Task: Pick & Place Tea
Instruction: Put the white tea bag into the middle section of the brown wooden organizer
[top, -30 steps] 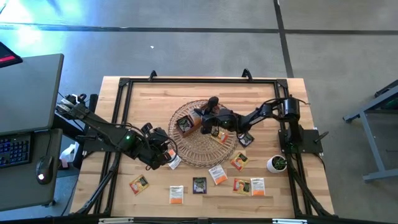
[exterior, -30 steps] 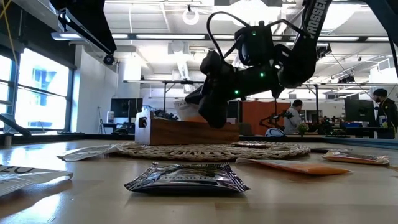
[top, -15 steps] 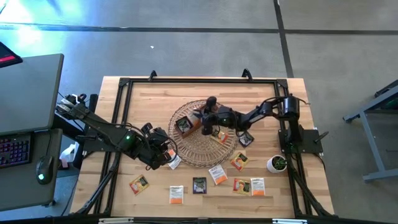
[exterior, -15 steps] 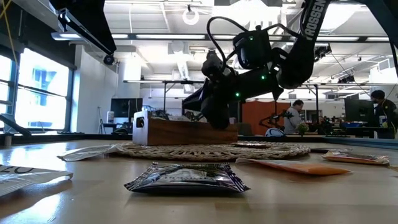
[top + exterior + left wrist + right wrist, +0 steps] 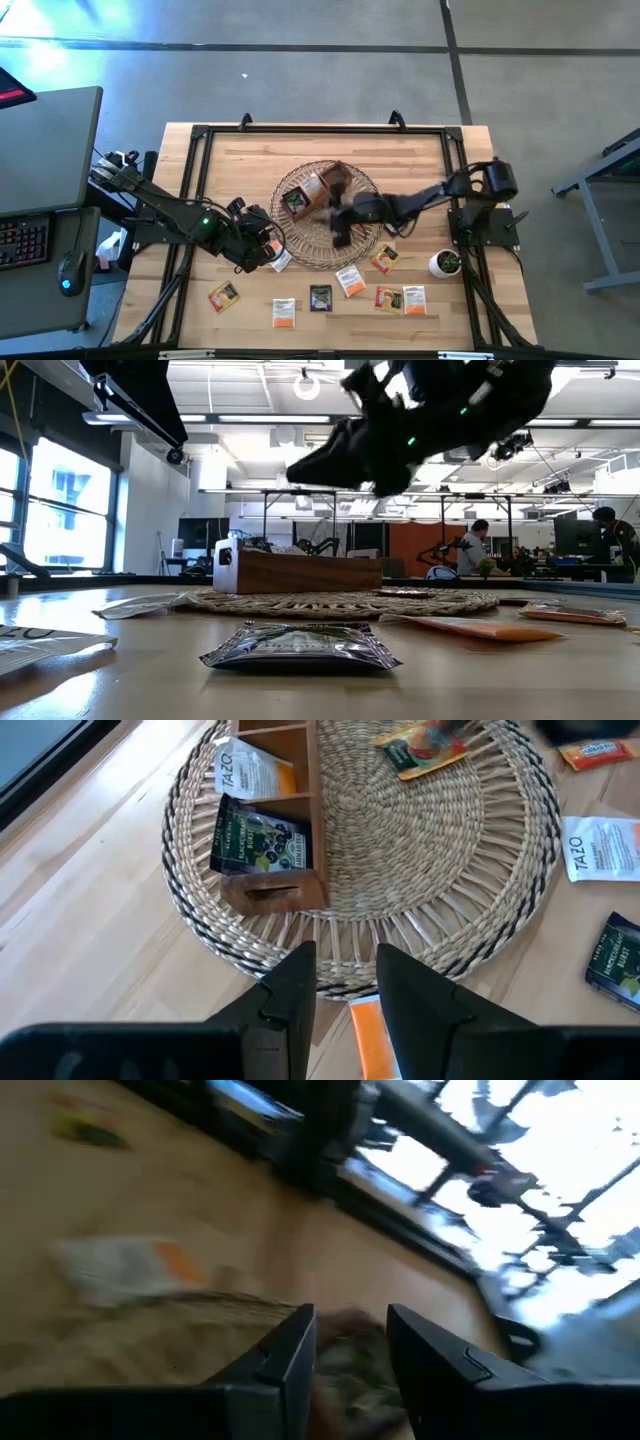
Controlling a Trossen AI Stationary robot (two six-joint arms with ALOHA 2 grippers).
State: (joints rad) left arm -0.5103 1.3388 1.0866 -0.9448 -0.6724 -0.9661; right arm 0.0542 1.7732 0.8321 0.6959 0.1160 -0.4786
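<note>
You get bright, even light from ceiling lamps (image 5: 310,384) and from the window (image 5: 60,510) on one side. The moving right arm (image 5: 400,205) is smeared by blur, and its wrist picture is blurred everywhere except on the gripper's own fingers. The black sachet (image 5: 298,645) close to the low camera looks soft.

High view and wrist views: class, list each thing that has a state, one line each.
wooden tray: upright on the wicker mat, black sachet and white sachet inside.
left gripper: open, at the mat's edge.
right gripper: open, raised above the mat.
</note>
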